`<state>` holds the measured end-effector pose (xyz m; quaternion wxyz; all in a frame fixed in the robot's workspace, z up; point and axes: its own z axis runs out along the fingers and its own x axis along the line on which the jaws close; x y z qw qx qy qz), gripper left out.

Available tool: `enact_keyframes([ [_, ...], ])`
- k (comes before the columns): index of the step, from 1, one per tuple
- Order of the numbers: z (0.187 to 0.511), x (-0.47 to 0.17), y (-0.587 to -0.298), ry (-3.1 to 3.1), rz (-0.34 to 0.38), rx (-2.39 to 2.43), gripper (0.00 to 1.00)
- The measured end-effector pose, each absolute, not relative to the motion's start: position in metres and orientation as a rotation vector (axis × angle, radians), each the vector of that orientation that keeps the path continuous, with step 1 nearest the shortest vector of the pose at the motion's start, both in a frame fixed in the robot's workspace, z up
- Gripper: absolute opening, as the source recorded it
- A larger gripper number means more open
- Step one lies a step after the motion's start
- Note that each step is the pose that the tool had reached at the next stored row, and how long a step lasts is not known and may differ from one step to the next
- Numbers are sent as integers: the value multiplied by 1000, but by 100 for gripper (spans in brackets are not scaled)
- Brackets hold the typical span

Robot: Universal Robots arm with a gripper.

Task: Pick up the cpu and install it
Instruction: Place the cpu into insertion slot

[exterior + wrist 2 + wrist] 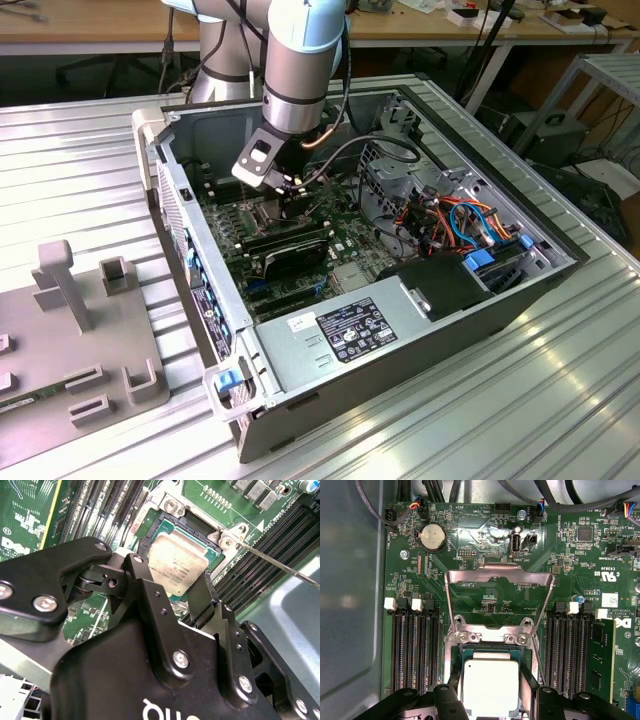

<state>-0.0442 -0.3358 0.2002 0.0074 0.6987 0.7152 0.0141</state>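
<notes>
Matte black jaws apparently clench the flat, square, dull-silver cpu [177, 570] at its dark socket [197, 530], ten o'clock from the case [420, 365] centre.

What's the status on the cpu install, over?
Copy: tool shut on the cpu; cpu over the open socket, load frame hinged back; no obstruction seen.

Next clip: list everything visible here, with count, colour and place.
ribbed metal table: one, silver, under everything
black open computer case: one, black, on the table
grey fixture tray: one, grey, on the table, exterior view's left
green motherboard: one, green, inside the case
dark square socket with hinged metal frame: one, frame open, on the motherboard
silver coin battery: one, silver, on the motherboard
silver-grey square cpu: one, silver-grey, at the socket
black gripper: one, black, shut on the cpu's sides
</notes>
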Motion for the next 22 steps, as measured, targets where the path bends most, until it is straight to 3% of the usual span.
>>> enact_keyframes([
  [22,198,-44,-336,2229,43,2191,55],
])
